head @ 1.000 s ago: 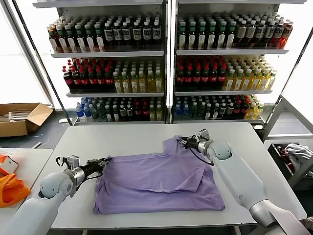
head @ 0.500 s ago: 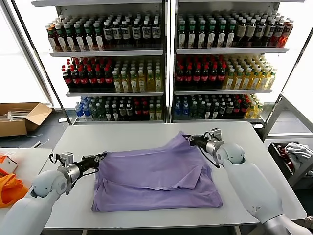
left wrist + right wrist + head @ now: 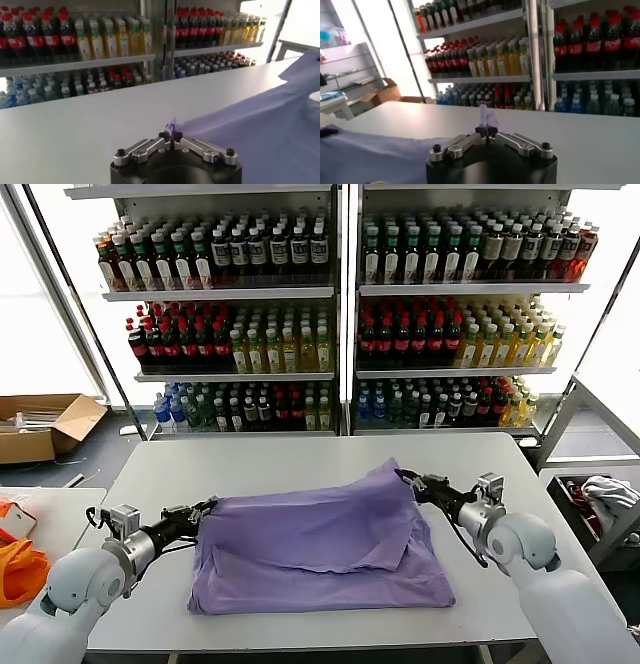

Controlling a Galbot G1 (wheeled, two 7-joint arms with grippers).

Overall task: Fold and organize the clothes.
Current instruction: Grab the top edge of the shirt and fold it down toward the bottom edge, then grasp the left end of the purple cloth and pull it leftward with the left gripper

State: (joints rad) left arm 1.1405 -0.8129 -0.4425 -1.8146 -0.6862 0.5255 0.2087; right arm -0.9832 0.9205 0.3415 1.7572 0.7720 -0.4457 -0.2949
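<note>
A lavender T-shirt (image 3: pixel 320 549) lies on the white table (image 3: pixel 250 464), plain side up, partly folded, its far edge lifted and stretched between both grippers. My left gripper (image 3: pixel 203 508) is shut on the shirt's left corner; in the left wrist view the jaws (image 3: pixel 171 136) pinch a tuft of the shirt (image 3: pixel 260 125). My right gripper (image 3: pixel 408 477) is shut on the shirt's far right corner; in the right wrist view the jaws (image 3: pixel 486 131) pinch a fabric tuft, with the shirt (image 3: pixel 365 155) beside it.
Shelves of bottled drinks (image 3: pixel 330 314) stand behind the table. A cardboard box (image 3: pixel 45 424) sits on the floor at left. An orange fabric item (image 3: pixel 22 569) lies on a side table at left. A white-and-grey cloth bundle (image 3: pixel 605 494) sits in a bin at right.
Both grippers have moved outward, left gripper leftward and right gripper rightward and nearer, pulling the shirt's far edge taut and spreading the fabric wider.
</note>
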